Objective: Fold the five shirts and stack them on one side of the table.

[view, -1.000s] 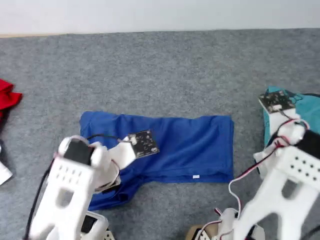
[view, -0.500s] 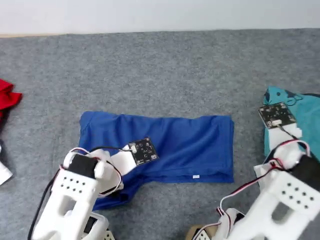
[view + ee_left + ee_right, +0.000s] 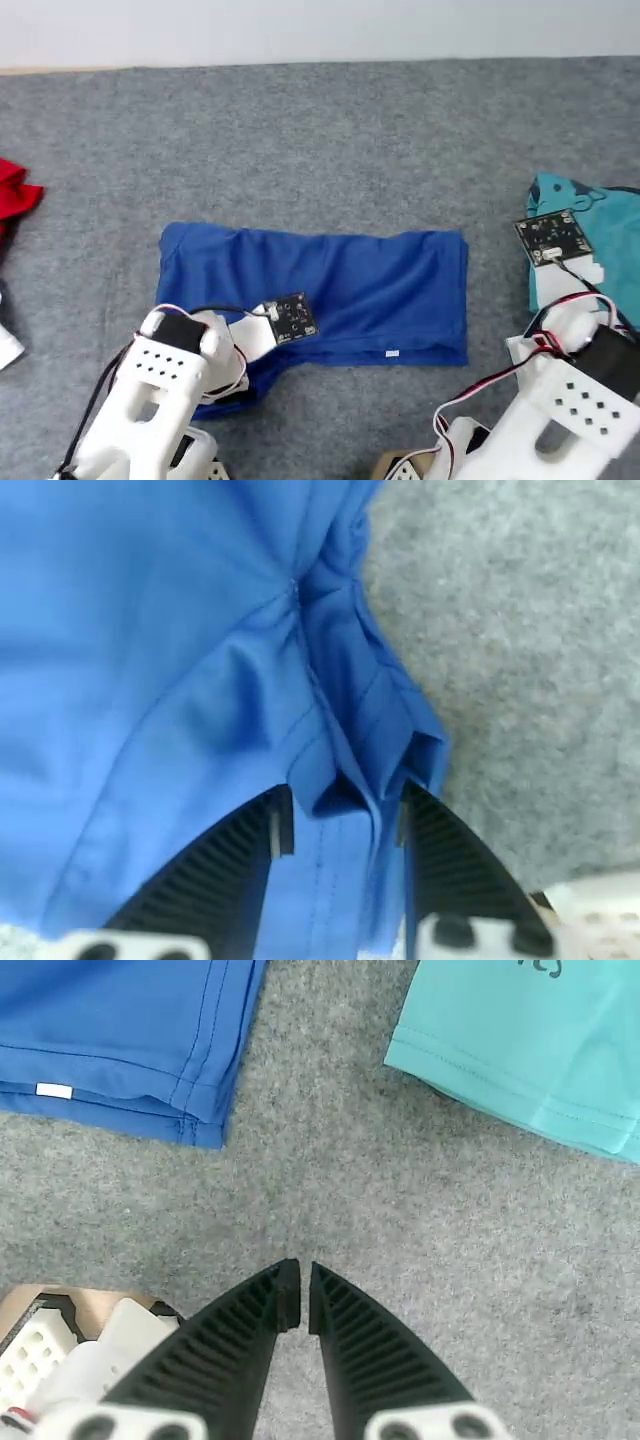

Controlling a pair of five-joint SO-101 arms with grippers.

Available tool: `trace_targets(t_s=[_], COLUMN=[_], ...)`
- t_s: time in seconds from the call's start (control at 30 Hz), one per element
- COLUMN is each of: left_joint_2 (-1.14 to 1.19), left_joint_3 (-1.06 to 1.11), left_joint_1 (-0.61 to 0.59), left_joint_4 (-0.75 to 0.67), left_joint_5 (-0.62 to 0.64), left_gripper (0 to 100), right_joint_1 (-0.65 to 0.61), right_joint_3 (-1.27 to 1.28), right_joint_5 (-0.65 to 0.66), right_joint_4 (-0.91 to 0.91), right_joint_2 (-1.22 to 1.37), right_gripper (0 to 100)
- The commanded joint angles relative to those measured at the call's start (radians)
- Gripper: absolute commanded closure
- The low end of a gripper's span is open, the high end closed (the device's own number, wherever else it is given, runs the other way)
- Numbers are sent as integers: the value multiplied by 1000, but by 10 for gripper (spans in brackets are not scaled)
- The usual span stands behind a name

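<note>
From the high view, the blue shirt (image 3: 350, 290) lies flat in the middle of the grey table (image 3: 330, 140), folded into a long rectangle with a small white label (image 3: 392, 353) at its near hem. The left arm (image 3: 160, 370) bends over the shirt's near left corner, where the cloth is rumpled. The right arm (image 3: 570, 380) stands off the blue shirt's right end, beside a teal shirt (image 3: 600, 225) at the table's right edge. A red cloth (image 3: 15, 190) shows at the left edge, well apart from the blue shirt.

The left wrist view adds what the arm hides from above. The left gripper (image 3: 342, 815) straddles a raised, bunched fold of the blue shirt, its jaws open on either side of the ridge.

In the right wrist view, the right gripper (image 3: 299, 1290) has its jaws almost touching and holds nothing. It hangs over bare table between the blue corner and the teal hem.

The table is covered in grey felt-like fabric. A pale wall (image 3: 320, 30) runs behind its far edge.
</note>
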Motion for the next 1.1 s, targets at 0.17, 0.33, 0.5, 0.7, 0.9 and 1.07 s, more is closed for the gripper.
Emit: trace_targets(t_s=[0.17,0.33,0.5,0.7,0.9,1.07], left_joint_2=[6,6,6,6,-3,5], left_joint_3=[24,42,47,47,-33,-234], left_joint_1=[6,8,8,8,0,0], left_joint_4=[-68,-98,-103,-103,-54,37], left_joint_5=[-5,-5,-5,-5,-5,-5], left_gripper=[819,819,824,931,997,997], right_joint_1=[4,4,2,2,2,2], right_joint_3=[-3,-3,-3,-3,-3,-3], right_joint_5=[3,3,3,3,2,2], right_joint_4=[38,38,38,38,38,38], right_joint_2=[-19,-19,-19,-19,-19,-18], right_gripper=[963,963,963,963,963,963])
